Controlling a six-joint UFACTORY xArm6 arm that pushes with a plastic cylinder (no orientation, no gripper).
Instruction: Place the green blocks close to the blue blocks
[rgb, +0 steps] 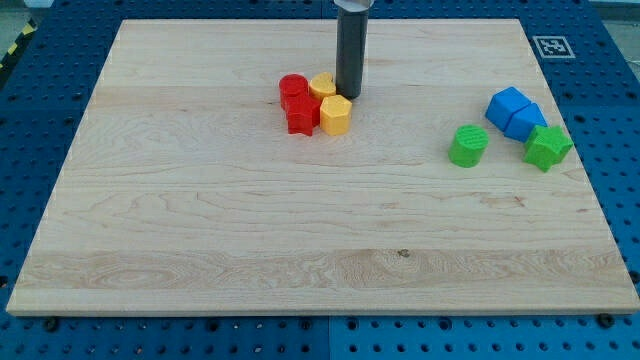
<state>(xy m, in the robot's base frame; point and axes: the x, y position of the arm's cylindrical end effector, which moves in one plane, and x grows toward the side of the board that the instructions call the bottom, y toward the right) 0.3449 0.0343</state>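
Note:
Two blue blocks sit together at the view's right: a blue cube (506, 104) and a second blue block (526, 121) touching it. A green star block (547, 147) lies right beside the second blue block, at its lower right. A green cylinder (468, 145) stands a short gap to the left of the blue pair. My tip (348, 94) is far from these, at the view's upper middle, right beside a yellow block.
A tight cluster sits next to my tip: a red cylinder (293, 89), a red star block (301, 115), a yellow block (323, 85) and a yellow hexagonal block (336, 115). The wooden board (300, 230) lies on a blue perforated table.

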